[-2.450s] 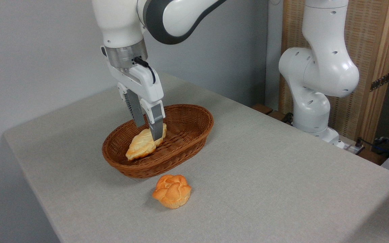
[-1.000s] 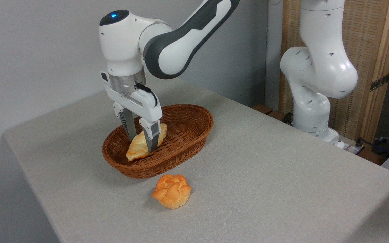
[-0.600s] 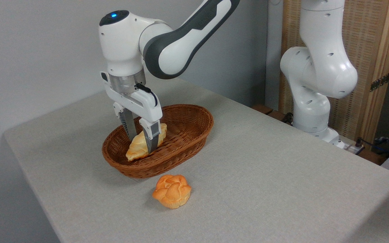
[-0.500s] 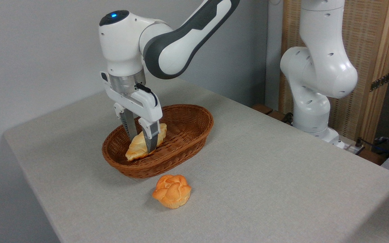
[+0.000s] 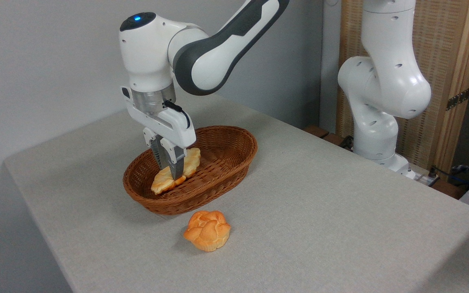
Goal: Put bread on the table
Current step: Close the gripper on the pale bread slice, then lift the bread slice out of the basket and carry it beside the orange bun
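The bread (image 5: 189, 160), a long pale golden braided loaf, lies inside the brown wicker basket (image 5: 222, 162) on the grey-beige table (image 5: 320, 211). My gripper (image 5: 172, 174) points straight down into the basket and is shut on the loaf's middle, squeezing it so that it bulges on both sides of the fingers. The fingertips are partly hidden by the bread.
A small round orange knotted bun (image 5: 207, 230) sits on the table just in front of the basket. A second white robot arm (image 5: 381, 93) stands at the table's far right edge, before a wooden screen. The table's back and left edges are close to the basket.
The gripper came down into the basket around the loaf, then its fingers closed in and pinched the bread's middle. The bun and basket have not moved.
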You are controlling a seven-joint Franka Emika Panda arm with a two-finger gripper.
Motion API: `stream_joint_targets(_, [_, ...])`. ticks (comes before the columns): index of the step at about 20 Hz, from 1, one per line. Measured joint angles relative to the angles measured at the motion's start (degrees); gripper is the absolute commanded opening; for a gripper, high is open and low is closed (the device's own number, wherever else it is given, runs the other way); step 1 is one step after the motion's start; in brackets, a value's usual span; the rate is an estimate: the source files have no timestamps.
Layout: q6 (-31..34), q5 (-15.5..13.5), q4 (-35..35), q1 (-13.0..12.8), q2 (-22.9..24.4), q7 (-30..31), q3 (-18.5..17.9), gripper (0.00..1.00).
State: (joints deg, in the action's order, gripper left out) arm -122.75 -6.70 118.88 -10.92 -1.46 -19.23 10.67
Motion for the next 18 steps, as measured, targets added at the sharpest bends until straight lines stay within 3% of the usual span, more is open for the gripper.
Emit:
stream_joint_targets(13, [2.1,-0.6,-3.4,0.1,5.3,0.0,-4.8,0.38])
stream_joint_targets(18, [4.2,-0.6,-5.1,0.1,7.2,-0.1,-9.6,0.38])
